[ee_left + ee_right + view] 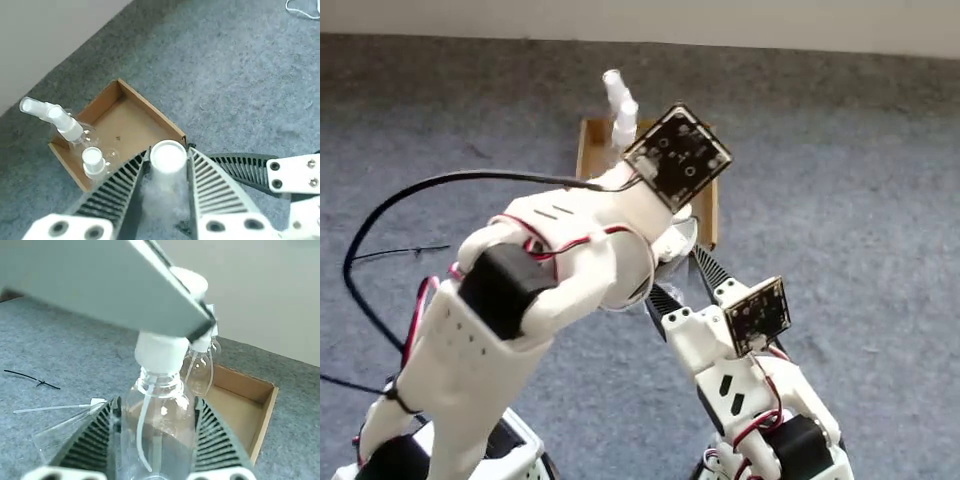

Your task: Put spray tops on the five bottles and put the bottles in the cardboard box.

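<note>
One open brown cardboard box (pixel 131 119) sits on grey carpet (pixel 840 150), holding three clear plastic bottles (pixel 76 133) (pixel 95 162) with white sprayers. Just beside it, the right gripper (pixel 156 407) clamps a fourth clear bottle (pixel 159 440); the left gripper (pixel 168 152) pinches the white spray top (pixel 168 159) on its neck.

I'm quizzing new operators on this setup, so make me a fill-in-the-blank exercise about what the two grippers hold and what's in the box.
1. The right gripper is shut on a clear ____.
2. The left gripper is shut on a white ____ sitting on that object's neck.
3. The cardboard box holds ____ bottles with tops on.
Missing words: bottle; spray top; three.
</note>
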Tool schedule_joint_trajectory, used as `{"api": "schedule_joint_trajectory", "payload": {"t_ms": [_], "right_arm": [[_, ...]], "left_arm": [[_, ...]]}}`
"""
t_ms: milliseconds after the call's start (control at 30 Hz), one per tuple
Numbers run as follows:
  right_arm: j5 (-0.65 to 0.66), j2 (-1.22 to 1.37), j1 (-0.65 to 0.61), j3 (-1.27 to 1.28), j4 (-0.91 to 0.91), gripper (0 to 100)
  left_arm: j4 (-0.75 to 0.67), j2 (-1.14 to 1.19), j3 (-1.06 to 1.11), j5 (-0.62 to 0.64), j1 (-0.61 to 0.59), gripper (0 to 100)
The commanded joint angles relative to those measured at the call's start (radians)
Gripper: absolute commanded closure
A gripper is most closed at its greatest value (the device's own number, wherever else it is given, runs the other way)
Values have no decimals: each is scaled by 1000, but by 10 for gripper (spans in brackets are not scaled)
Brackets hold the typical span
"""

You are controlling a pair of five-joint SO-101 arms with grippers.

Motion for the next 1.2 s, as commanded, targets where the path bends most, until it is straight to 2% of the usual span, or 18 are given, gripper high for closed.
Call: {"api": "schedule_joint_trajectory", "payload": {"t_ms": [0, 333, 500, 633, 1000, 1167], "right_arm": [[-11, 2, 4, -10, -21, 995], [-11, 2, 4, -10, -21, 995], [-11, 2, 4, -10, -21, 995], [-11, 2, 4, -10, -21, 995], [-11, 2, 4, -10, -21, 995], [-11, 2, 4, -10, -22, 995]], "left_arm": [[5, -64, -7, -9, -22, 854], [-3, -70, -18, -11, -24, 847], [-77, -61, -76, -9, -102, 849], [-63, -61, -73, -9, -114, 849], [-54, -70, 137, -11, -110, 849], [-54, -71, 153, -11, -71, 849]]}}
